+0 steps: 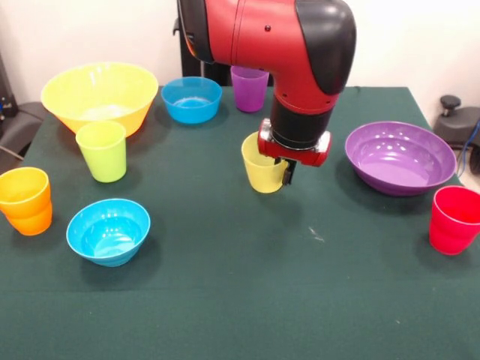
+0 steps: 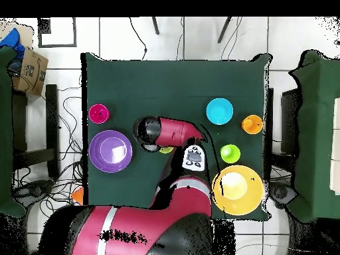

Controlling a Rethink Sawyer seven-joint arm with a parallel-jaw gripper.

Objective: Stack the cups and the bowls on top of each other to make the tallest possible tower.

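Note:
My gripper (image 1: 283,177) hangs at the right rim of a yellow cup (image 1: 262,166) in the middle of the table; the cup seems to rest on the cloth. From overhead the arm hides the gripper and only a sliver of the yellow cup (image 2: 166,150) shows. A lime green cup (image 1: 103,150), an orange cup (image 1: 26,200) and a small blue bowl (image 1: 109,231) stand at the left. A large yellow-orange bowl (image 1: 97,94), a second blue bowl (image 1: 191,99) and a purple cup (image 1: 250,88) are at the back. A wide purple bowl (image 1: 400,157) and a red cup (image 1: 454,219) sit at the right.
All pieces stand singly on the dark green table (image 1: 247,300), none stacked. In the overhead view an orange object (image 2: 78,194) lies at the table's left edge, beyond the purple bowl (image 2: 111,151). A cardboard box (image 2: 28,70) sits off the table.

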